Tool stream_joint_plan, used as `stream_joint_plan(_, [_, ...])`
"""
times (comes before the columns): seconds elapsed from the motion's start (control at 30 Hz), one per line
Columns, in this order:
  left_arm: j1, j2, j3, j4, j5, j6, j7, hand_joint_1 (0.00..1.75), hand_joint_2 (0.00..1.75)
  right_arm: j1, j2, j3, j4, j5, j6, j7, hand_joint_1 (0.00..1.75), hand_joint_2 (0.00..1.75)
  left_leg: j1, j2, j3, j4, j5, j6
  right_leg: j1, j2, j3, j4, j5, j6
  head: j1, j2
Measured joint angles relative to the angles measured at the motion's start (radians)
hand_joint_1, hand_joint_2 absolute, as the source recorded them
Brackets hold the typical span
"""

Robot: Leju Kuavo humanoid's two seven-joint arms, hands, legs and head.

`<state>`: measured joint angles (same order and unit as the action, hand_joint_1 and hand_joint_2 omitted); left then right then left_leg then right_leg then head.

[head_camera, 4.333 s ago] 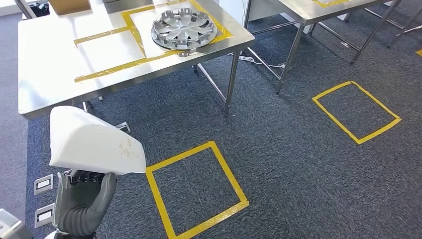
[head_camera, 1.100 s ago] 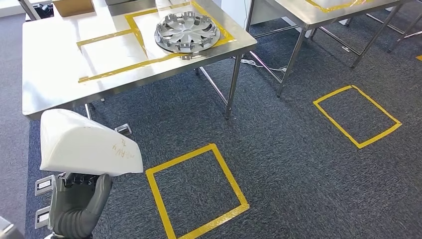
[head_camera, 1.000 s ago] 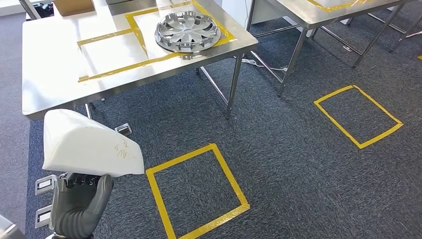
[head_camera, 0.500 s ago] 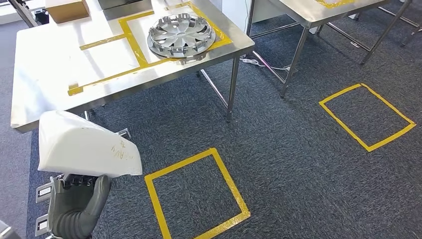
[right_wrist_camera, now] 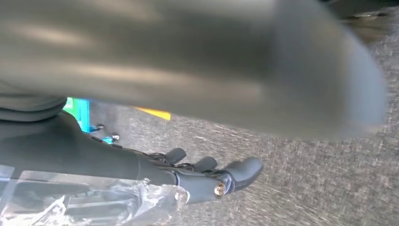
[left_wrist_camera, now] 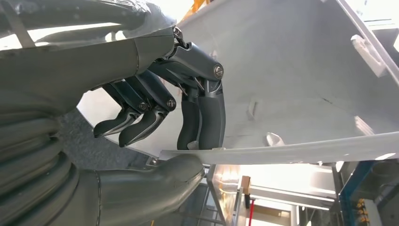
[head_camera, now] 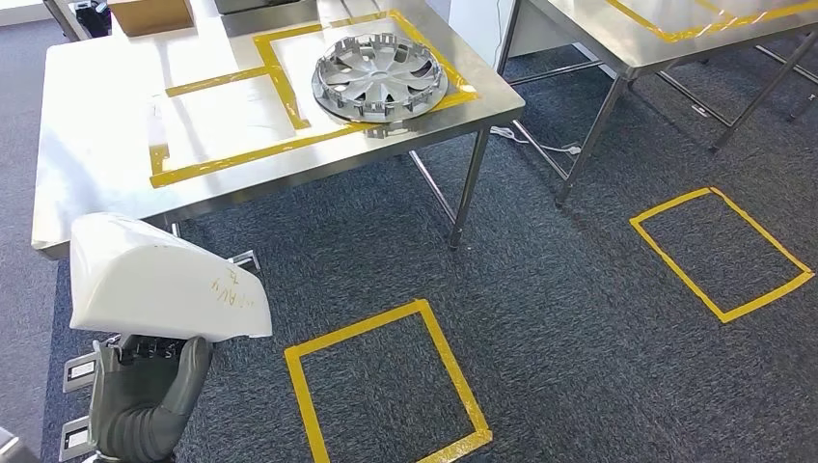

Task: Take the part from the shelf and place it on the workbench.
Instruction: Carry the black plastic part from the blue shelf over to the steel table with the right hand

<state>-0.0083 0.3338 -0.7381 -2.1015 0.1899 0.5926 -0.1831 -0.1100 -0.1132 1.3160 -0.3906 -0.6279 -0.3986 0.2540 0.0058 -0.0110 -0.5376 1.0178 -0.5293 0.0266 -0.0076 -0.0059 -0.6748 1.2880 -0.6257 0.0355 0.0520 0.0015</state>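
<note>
A dark blue-grey carpet (head_camera: 540, 289) covered the floor. Two squares of yellow tape were stuck to it: one (head_camera: 386, 381) near the bottom centre of the head view, another (head_camera: 719, 251) well apart at the right. A stainless-steel worktop (head_camera: 96, 164) on thin metal legs stood at upper left, its shiny surface marked with yellow tape outlines (head_camera: 280, 87) and catching bright light. A brown cardboard box (head_camera: 151, 13) sat at its far edge. A second steel table (head_camera: 617, 34) stood beside it at upper right, also taped in yellow. A white cable (head_camera: 540, 143) lay on the carpet between them. Floor sockets (head_camera: 79, 368) sat at lower left.
</note>
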Motion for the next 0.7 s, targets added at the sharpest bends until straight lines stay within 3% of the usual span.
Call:
stream_joint_plan(0.03, [0.001, 0.000, 0.000, 0.000, -0.001, 0.002, 0.000, 1.75, 1.75, 0.002, 0.000, 0.000, 0.000, 0.000, 0.000, 0.000, 0.00, 0.00, 0.000, -0.002, 0.013, 0.000, -0.009, -0.001, 0.000, 0.000, -0.014, -0.010, 0.027, 0.000, 0.001, 0.000])
stream_joint_plan(0.1, [0.001, 0.000, 0.001, 0.000, -0.004, 0.006, 0.000, 1.75, 1.75, 0.004, 0.000, 0.000, 0.000, 0.000, 0.000, 0.001, 0.00, 0.00, 0.000, -0.003, 0.041, 0.000, -0.030, -0.006, 0.001, 0.001, 0.000, -0.117, 0.125, -0.006, 0.002, 0.000])
stream_joint_plan(0.17, [0.002, 0.000, 0.003, 0.000, -0.007, 0.010, 0.000, 1.75, 1.75, 0.004, -0.002, 0.000, 0.000, 0.000, 0.000, 0.001, 0.00, 0.00, 0.000, -0.004, 0.059, 0.000, -0.049, -0.015, 0.006, 0.004, 0.019, -0.207, 0.179, -0.018, -0.002, 0.000])
stream_joint_plan(0.23, [0.003, 0.000, 0.005, -0.001, -0.008, 0.013, 0.000, 1.75, 1.75, 0.007, -0.004, 0.000, 0.000, 0.000, 0.000, 0.002, 0.00, 0.00, 0.001, -0.005, 0.069, -0.001, -0.058, -0.028, 0.012, 0.007, 0.023, -0.228, 0.177, -0.034, -0.003, 0.000])
stream_joint_plan(0.33, [0.004, 0.002, 0.008, -0.005, -0.010, 0.014, -0.002, 1.75, 1.75, 0.006, -0.004, 0.000, 0.001, 0.000, -0.001, 0.004, 0.00, 0.00, 0.002, -0.005, 0.065, 0.029, -0.062, -0.042, 0.007, 0.005, 0.047, -0.249, 0.178, -0.051, -0.005, 0.000])
stream_joint_plan(0.4, [0.003, 0.004, 0.010, -0.007, -0.010, 0.015, -0.003, 1.75, 1.75, 0.002, -0.004, 0.000, 0.001, 0.000, -0.002, 0.004, 0.00, 0.00, 0.004, -0.003, 0.012, 0.125, -0.090, -0.051, 0.003, 0.005, 0.067, -0.263, 0.173, -0.059, -0.009, 0.000])
stream_joint_plan(0.47, [0.004, 0.006, 0.010, -0.007, -0.009, 0.015, -0.003, 1.75, 1.75, 0.002, -0.003, 0.000, 0.001, 0.000, -0.002, 0.004, 0.00, 0.00, 0.007, -0.003, -0.065, 0.237, -0.136, -0.061, 0.002, 0.005, 0.083, -0.267, 0.161, -0.062, -0.011, 0.000])
stream_joint_plan(0.5, [0.005, 0.006, 0.010, -0.007, -0.009, 0.015, -0.003, 1.75, 1.75, 0.003, -0.003, 0.000, 0.001, 0.000, -0.002, 0.004, 0.00, 0.00, 0.009, -0.003, -0.093, 0.263, -0.142, -0.065, 0.001, 0.006, 0.092, -0.267, 0.154, -0.061, -0.011, 0.000])
stream_joint_plan(0.53, [0.006, 0.006, 0.011, -0.007, -0.009, 0.016, -0.003, 1.75, 1.75, 0.003, -0.002, 0.000, 0.001, 0.000, -0.002, 0.004, 0.00, 0.00, 0.010, -0.003, -0.108, 0.260, -0.128, -0.068, 0.000, 0.006, 0.102, -0.267, 0.146, -0.060, -0.011, 0.000])
stream_joint_plan(0.63, [0.006, 0.007, 0.012, -0.006, -0.010, 0.019, -0.003, 1.75, 1.75, 0.004, -0.002, 0.000, 0.001, 0.000, -0.003, 0.004, 0.00, 0.00, 0.013, 0.000, -0.085, 0.111, 0.013, -0.070, -0.004, 0.007, 0.141, -0.267, 0.119, -0.050, -0.012, 0.000])
stream_joint_plan(0.7, [0.006, 0.007, 0.013, -0.006, -0.011, 0.020, -0.002, 1.75, 1.75, 0.002, -0.002, 0.000, 0.001, 0.000, -0.003, 0.004, 0.00, 0.00, 0.010, 0.007, -0.075, 0.037, 0.051, -0.060, -0.003, 0.007, 0.150, -0.264, 0.106, -0.038, -0.017, 0.000])
